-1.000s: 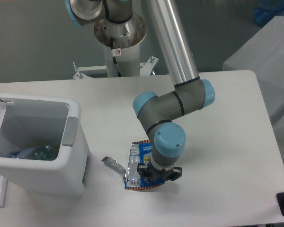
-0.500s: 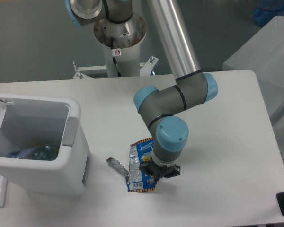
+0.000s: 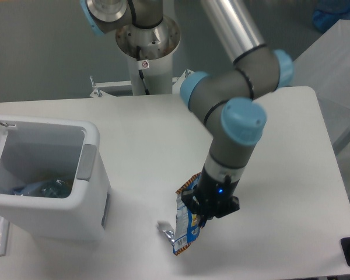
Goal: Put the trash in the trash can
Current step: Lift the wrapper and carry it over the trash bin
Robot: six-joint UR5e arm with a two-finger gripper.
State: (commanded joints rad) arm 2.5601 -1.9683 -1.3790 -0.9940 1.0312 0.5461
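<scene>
Clearly the jaws of the black two-finger gripper [image 3: 199,214] were clamped on the upper part of the flat blue foil snack wrapper [image 3: 185,228], which hung below them, its silver torn strip [image 3: 165,230] trailing left above the white table [image 3: 280,175]. Well apart to the left stood the white boxy plastic bin [image 3: 52,175], lid open, with litter inside.
</scene>
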